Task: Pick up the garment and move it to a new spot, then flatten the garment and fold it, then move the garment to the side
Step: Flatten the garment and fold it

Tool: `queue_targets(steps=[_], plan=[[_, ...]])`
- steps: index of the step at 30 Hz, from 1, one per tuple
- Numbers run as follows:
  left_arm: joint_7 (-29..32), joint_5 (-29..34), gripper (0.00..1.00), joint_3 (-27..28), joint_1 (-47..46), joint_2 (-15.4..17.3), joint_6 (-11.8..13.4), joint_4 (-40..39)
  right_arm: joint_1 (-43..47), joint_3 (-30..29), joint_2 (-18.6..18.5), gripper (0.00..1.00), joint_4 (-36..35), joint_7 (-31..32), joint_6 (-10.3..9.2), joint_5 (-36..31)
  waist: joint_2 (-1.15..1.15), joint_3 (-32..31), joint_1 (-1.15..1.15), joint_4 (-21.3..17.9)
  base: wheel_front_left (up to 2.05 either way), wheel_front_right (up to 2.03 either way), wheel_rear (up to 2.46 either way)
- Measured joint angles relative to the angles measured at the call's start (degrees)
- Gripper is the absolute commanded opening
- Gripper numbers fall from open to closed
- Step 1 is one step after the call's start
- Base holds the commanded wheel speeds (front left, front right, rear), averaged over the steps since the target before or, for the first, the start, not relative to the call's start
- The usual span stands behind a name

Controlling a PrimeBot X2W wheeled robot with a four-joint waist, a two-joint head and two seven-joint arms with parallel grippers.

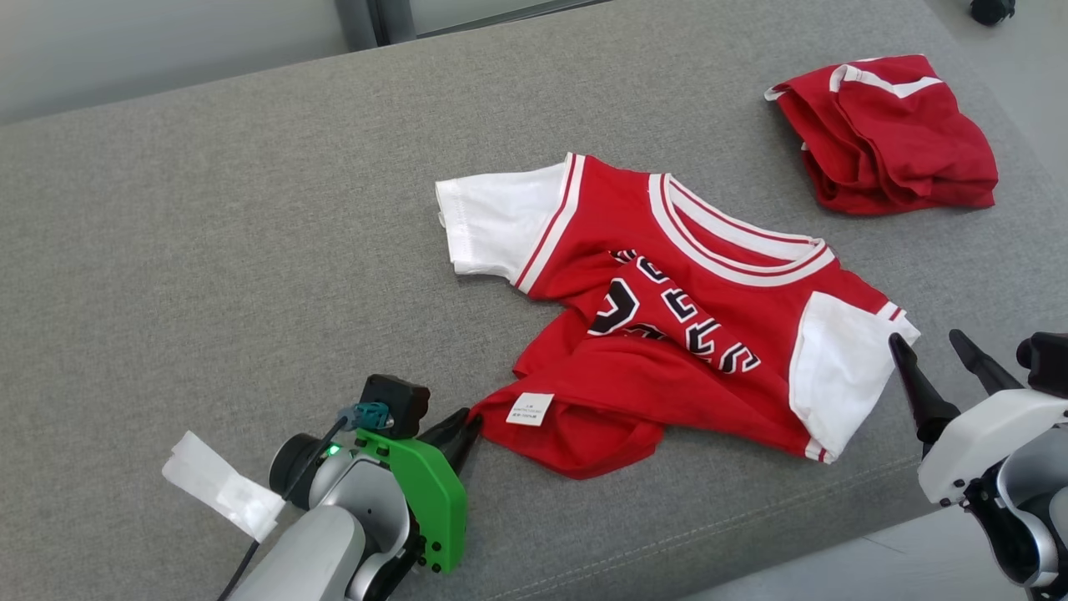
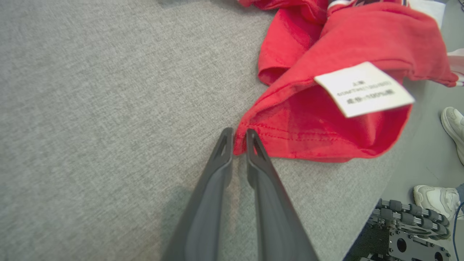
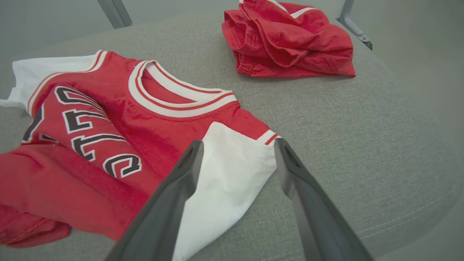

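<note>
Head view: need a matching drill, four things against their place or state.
1 red-and-white jersey shirt with black lettering
2 crumpled red garment with white trim
3 left gripper
4 right gripper

A fingers spread, by the white sleeve
B far right of the grey cloth surface
C mid-surface, lower half rumpled
D fingers pinched at the hem corner

Pairs: 1-C, 2-B, 3-D, 4-A

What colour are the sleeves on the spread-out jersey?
White; the sleeves show best in the head view, against the red jersey.
</note>
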Motion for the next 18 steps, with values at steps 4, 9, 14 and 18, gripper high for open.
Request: queue_targets(steps=[4,9,14,18], plan=[[0.0,0.0,0.15,-0.3,-0.3,-0.6,-0.5,1.0,0.0,-0.9,-0.6,1.0,-1.3,0.7,0.0,-0.4,0.0,-0.2,0.0,0.2,0.0,0.0,0.0],[0.0,-0.5,0.0,-1.1,-0.8,-1.5,-1.0,1.4,0.0,-2.7,-1.1,1.0,-2.1,1.7,0.0,-0.8,0.0,-0.2,0.0,0.8,0.0,0.0,0.0],[-0.1,-0.6,0.0,-1.8,-1.4,-1.9,-1.5,1.6,-0.7,-1.0,-2.3,1.0,-3.5,3.7,-0.01,-2.9,0.0,0.0,0.0,1.4,0.0,0.0,0.0],[-0.1,-0.6,0.0,-2.8,-1.7,-2.3,-2.0,1.5,-2.5,0.5,-4.2,1.0,-3.1,6.3,0.03,-4.2,0.0,0.2,0.0,1.9,0.0,0.0,0.0]])
